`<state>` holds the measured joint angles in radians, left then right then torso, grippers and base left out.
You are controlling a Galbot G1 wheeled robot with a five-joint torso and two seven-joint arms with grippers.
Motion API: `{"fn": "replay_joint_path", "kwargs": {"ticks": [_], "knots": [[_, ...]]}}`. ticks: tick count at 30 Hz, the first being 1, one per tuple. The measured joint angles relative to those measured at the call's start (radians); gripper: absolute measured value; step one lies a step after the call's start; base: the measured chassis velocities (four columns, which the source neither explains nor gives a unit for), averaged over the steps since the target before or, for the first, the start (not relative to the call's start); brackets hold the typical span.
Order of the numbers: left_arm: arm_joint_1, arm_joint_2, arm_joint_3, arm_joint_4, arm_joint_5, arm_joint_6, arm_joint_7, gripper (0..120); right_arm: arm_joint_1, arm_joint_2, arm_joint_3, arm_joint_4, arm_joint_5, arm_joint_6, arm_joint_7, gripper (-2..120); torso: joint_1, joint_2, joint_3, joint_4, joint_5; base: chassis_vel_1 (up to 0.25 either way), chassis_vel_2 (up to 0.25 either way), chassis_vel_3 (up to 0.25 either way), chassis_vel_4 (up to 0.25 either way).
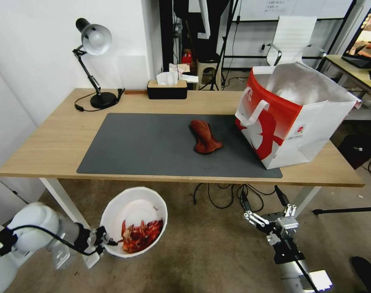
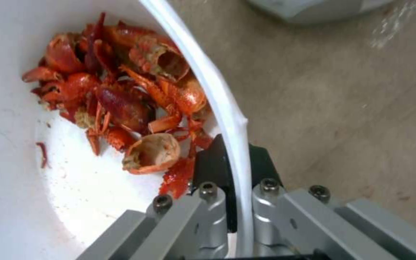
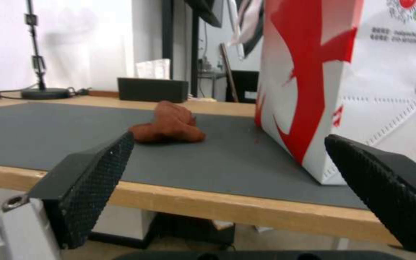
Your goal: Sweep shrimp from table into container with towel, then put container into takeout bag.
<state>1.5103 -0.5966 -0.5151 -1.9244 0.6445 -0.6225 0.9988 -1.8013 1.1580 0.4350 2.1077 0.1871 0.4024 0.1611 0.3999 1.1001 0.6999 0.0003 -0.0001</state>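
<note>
Left gripper [image 2: 232, 159] pinches the container [image 1: 112, 211] rim, shrimp [image 2: 121, 101] just inside; right gripper [image 3: 227, 173] gapes wide, empty.

the bag [image 1: 293, 122] stands open-topped on the counter [image 1: 47, 142], its mouth unblocked. beside the bag, the towel [image 1: 203, 136] is the only thing on the mat [image 1: 144, 146]. farther from the bag, a lamp [image 1: 93, 61] and tissue box [image 1: 167, 88] line the back edge.

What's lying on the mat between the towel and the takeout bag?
Nothing: the head view shows bare grey mat between the towel and the takeout bag.
</note>
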Motion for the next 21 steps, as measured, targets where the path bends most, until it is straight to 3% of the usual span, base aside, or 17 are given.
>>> {"fn": "replay_joint_path", "kwargs": {"ticks": [3,8,10,11,13,14,18,19,21], "knots": [[0.054,-0.024,-0.043,0.005,0.002,-0.006,-0.014,0,0.009,0.003,-0.006,-0.012,0.008,-0.019,0.017,100,0.000,0.000,0.000,0.0001,0.0001,0.000,0.000,0.000,0.000],[0.070,-0.053,-0.097,0.009,-0.029,0.002,-0.026,0,0.007,0.005,-0.017,-0.034,0.021,-0.021,0.024,100,0.000,0.000,0.000,-0.0008,-0.0002,0.000,0.000,0.000,0.000],[0.129,-0.052,-0.181,-0.012,-0.074,0.006,-0.027,0,0.004,0.007,-0.028,-0.051,0.022,-0.015,0.024,100,0.000,0.000,0.000,-0.0007,0.0003,0.000,0.000,0.000,0.000],[0.129,-0.052,-0.181,-0.012,-0.074,0.006,-0.027,0,0.004,0.007,-0.028,-0.051,0.022,-0.015,0.024,100,0.000,0.000,0.000,-0.0007,0.0003,0.000,0.000,0.000,0.000],[0.213,-0.036,-0.280,-0.034,-0.107,0.004,-0.025,0,0.007,0.009,-0.040,-0.059,0.019,-0.013,0.024,100,0.000,0.000,0.000,-0.0002,0.0002,0.000,0.000,0.000,0.000],[0.213,-0.036,-0.280,-0.034,-0.107,0.004,-0.025,0,0.007,0.009,-0.040,-0.059,0.019,-0.013,0.024,100,0.000,0.000,0.000,-0.0002,0.0002,0.000,0.000,0.000,0.000],[0.391,-0.018,-0.454,-0.073,-0.120,-0.039,-0.016,0,0.023,0.005,-0.068,-0.063,0.018,-0.018,0.023,100,0.000,0.000,0.000,-0.0002,0.0000,0.000,0.000,0.000,0.000],[0.391,-0.018,-0.454,-0.073,-0.120,-0.039,-0.016,0,0.023,0.005,-0.068,-0.063,0.018,-0.018,0.023,100,0.000,0.000,0.000,-0.0002,0.0000,0.000,0.000,0.000,0.000],[0.466,-0.019,-0.532,-0.085,-0.127,-0.063,-0.013,0,0.031,0.003,-0.089,-0.062,0.018,-0.029,0.023,100,0.000,0.000,0.000,0.0002,0.0000,0.000,0.000,0.000,0.000]]}}
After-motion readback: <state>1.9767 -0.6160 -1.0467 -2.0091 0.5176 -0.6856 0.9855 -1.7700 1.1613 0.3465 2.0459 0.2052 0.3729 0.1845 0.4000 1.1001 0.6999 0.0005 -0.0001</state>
